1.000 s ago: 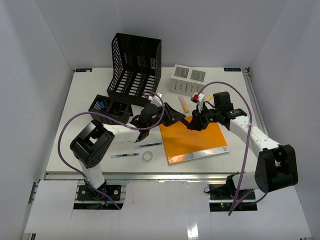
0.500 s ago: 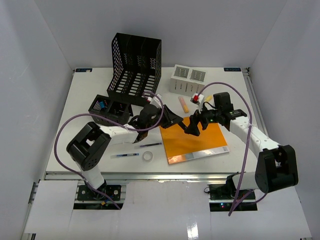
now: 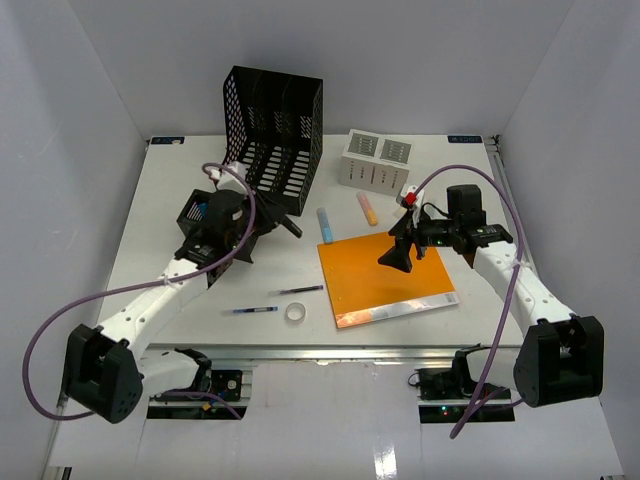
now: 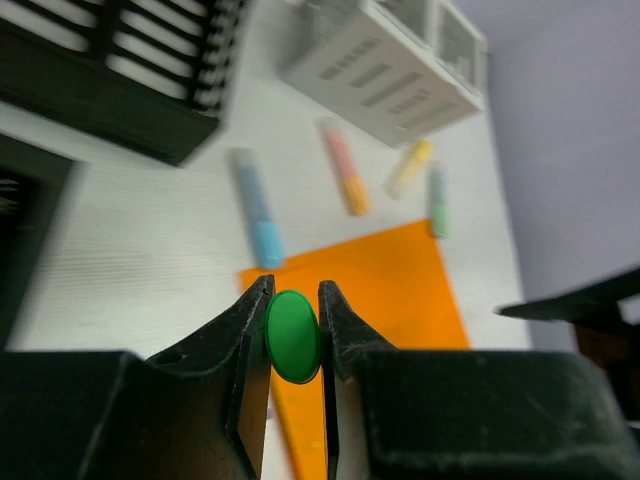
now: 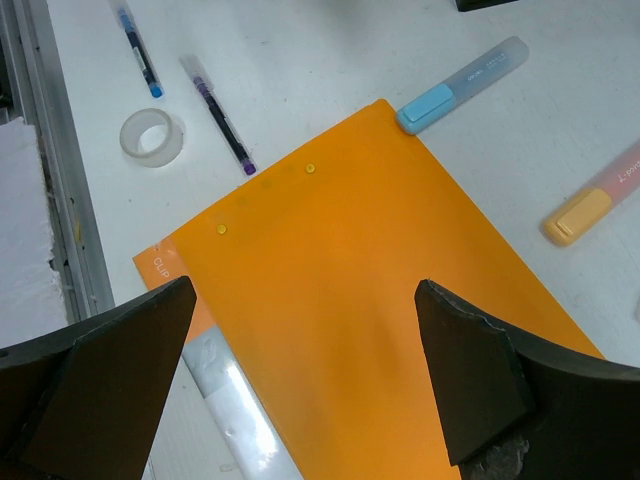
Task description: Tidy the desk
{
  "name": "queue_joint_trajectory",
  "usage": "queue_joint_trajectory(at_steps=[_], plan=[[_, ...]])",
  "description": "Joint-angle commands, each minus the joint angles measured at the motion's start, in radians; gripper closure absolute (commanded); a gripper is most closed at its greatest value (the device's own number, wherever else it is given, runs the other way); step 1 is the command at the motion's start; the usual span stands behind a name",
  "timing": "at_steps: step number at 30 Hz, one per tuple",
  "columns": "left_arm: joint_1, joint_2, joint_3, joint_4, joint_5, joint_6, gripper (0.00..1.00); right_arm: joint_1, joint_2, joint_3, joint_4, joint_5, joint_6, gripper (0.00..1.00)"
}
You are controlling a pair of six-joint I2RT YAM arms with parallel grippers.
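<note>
The white desk (image 3: pixel 160 260) carries an orange folder (image 3: pixel 385 278) right of centre. My left gripper (image 3: pixel 283 222) hovers in front of the black mesh file rack (image 3: pixel 270 125), left of the folder. In the left wrist view it (image 4: pixel 294 300) is shut on a small green oval-ended thing (image 4: pixel 293 338), seen end-on; the rest of that thing is hidden. My right gripper (image 3: pixel 397 258) hangs over the folder (image 5: pixel 370 300) with its jaws wide open (image 5: pixel 305 300) and nothing between them.
A blue highlighter (image 3: pixel 325 224) and an orange-pink one (image 3: pixel 368 208) lie beyond the folder. A white slotted organiser (image 3: pixel 375 160) stands at the back and a small black mesh tray (image 3: pixel 215 215) at the left. A tape roll (image 3: pixel 295 312) and two pens (image 3: pixel 301 290) (image 3: pixel 250 310) lie near the front rail.
The two grippers met over the folder's far left corner. The right gripper has opened and risen a little; the left arm has swung left towards the rack, still shut.
</note>
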Motion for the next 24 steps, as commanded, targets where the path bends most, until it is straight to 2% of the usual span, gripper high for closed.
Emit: queue_joint_trajectory(at_steps=[1, 4, 8, 15, 24], plan=[[0.132, -0.046, 0.083, -0.277, -0.116, 0.173, 1.00, -0.011, -0.002, -0.015, -0.005, -0.025, -0.024, 0.03], [0.228, -0.034, 0.116, -0.308, -0.175, 0.215, 1.00, -0.017, 0.006, -0.018, -0.005, -0.022, -0.023, 0.03], [0.359, 0.003, 0.174, -0.304, -0.170, 0.241, 1.00, -0.025, 0.013, -0.023, -0.006, -0.024, -0.023, 0.03], [0.420, 0.095, 0.311, -0.298, -0.202, 0.308, 1.00, -0.039, 0.029, -0.023, -0.011, -0.028, -0.029, 0.02], [0.451, 0.198, 0.315, -0.244, -0.196, 0.361, 1.00, -0.053, 0.041, -0.025, -0.012, -0.027, -0.029, 0.02]])
